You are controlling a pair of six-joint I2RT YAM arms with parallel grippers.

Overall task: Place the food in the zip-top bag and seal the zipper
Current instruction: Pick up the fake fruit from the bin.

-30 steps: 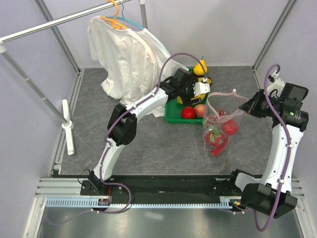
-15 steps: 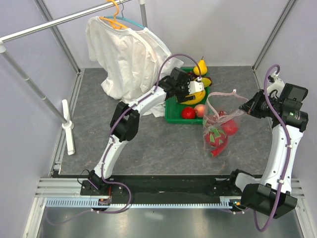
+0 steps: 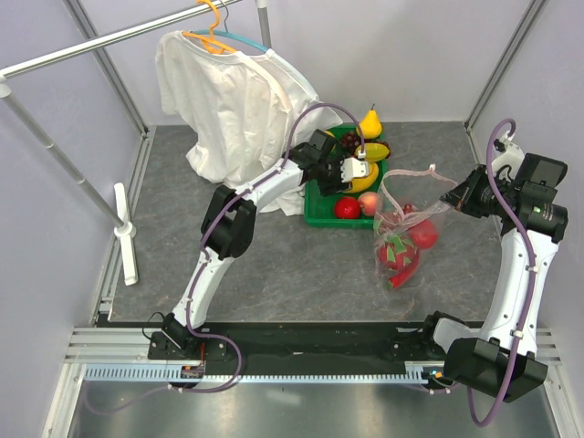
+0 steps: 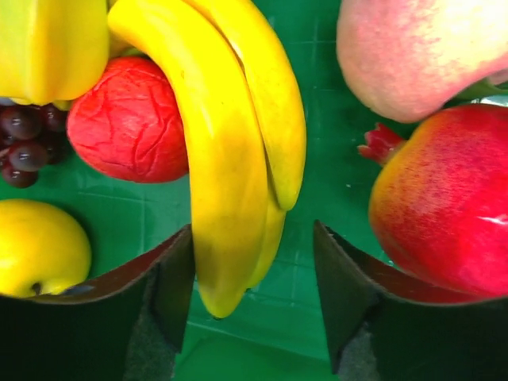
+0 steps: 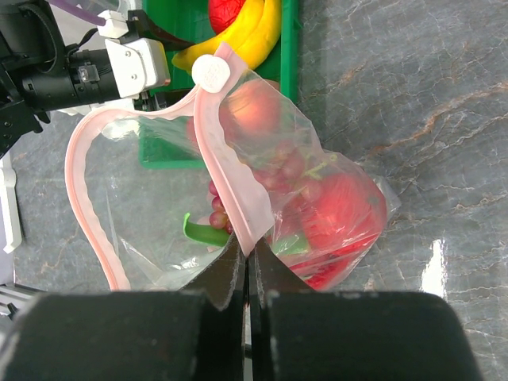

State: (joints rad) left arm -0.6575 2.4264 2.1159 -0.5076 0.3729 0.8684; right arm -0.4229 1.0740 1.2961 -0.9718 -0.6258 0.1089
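The left gripper [image 4: 252,278] hangs over the green tray [image 4: 333,167], its jaws open and straddling the tip of the banana bunch [image 4: 230,159], seemingly ready to close on it. The right gripper [image 5: 246,266] has its jaws pinched on the pink zipper [image 5: 230,175], holding the mouth of the zip-top bag [image 5: 159,214] up and open on the counter [image 5: 397,95] beside the tray. Red food [image 5: 341,210] already lies inside.

yellow banana bunch [image 4: 234,159], green tray [image 4: 333,163], pink zipper [image 5: 234,186]

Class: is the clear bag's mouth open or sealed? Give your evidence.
Open. On the zip-top bag, the pink zipper splays in a wide loop, sides apart; the right pincer pinches one side.
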